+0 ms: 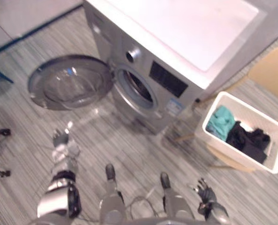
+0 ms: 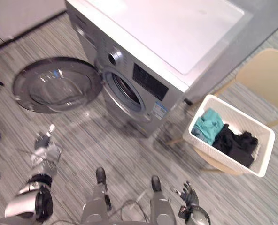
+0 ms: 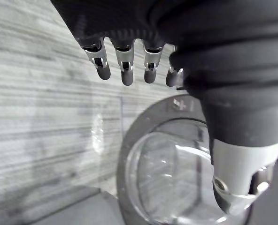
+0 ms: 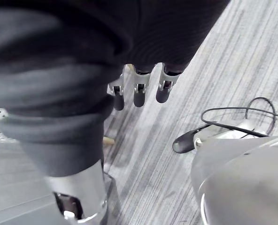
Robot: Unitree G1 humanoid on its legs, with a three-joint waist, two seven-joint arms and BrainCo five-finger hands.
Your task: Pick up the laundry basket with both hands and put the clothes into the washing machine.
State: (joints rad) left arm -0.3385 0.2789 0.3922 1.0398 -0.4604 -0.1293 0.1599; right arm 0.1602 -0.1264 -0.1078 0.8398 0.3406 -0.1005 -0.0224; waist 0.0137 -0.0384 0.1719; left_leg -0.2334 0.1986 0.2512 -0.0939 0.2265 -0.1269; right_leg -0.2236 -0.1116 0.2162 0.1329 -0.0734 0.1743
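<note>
Near and low, the left hand (image 1: 62, 143) and right hand (image 1: 205, 192) hang with fingers loosely apart, empty. The basket (image 1: 254, 112) with clothes (image 1: 240, 134) sits at right, beside the open-doored washer (image 1: 169, 82).

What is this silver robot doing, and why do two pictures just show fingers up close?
It is a walking robot with two arms and hands. Two pictures come from cameras in its head, looking down. They show a washing machine with its round door swung open, and a white laundry basket to the robot's right. Inside the basket lie a teal cloth and black clothes. The basket seems to rest on a pale chair.

The other two pictures come from little cameras on the wrists, so each hand looks very close. The left hand has straight fingers and holds nothing; past it you see the glass door. The right hand is empty too, above the striped grey floor. Lifting the basket has not yet begun.
</note>
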